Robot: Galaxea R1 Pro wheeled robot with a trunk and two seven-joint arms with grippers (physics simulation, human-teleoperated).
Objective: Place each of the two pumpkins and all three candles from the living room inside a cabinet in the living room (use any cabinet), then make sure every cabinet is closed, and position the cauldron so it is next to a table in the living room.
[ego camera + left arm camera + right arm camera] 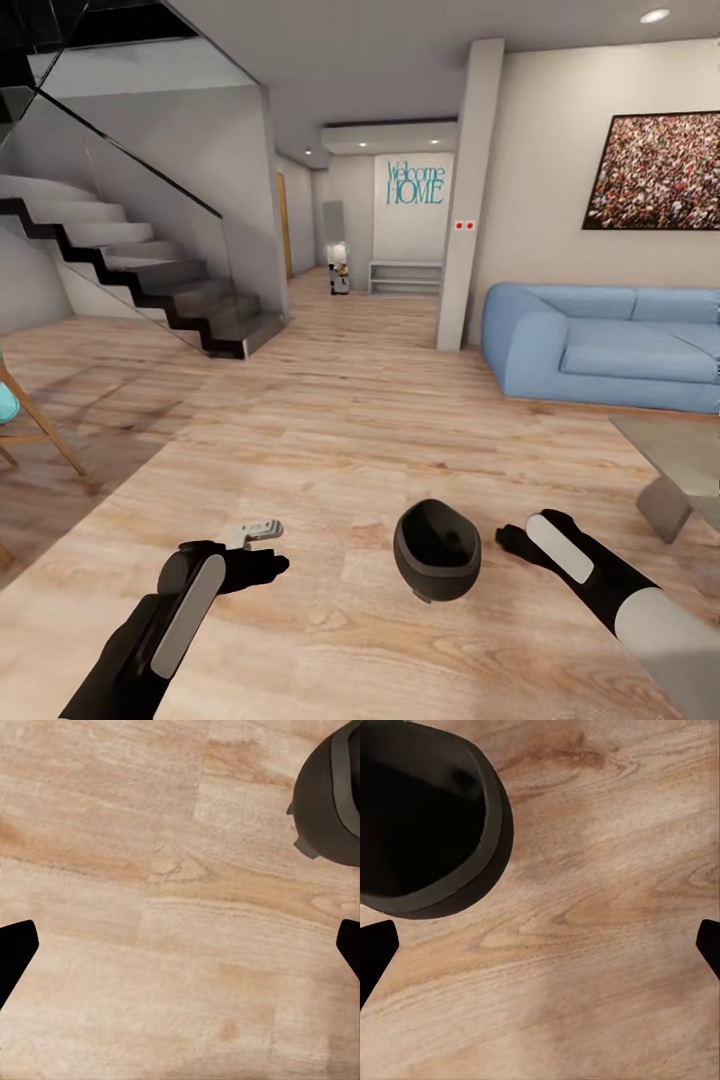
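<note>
- The cauldron (437, 549) is seen on the wood floor (330, 440), between the two arms, tilted with its mouth turned upward and toward the camera.
- The left gripper (180, 945) is held spread wide over bare floor, with nothing between its fingers; the cauldron lies off to one side.
- The right gripper (540, 945) is likewise spread wide and empty, just beside the cauldron's rim.
- A corner of the table (680, 470) is seen at the right, before the sofa (600, 345).
</note>
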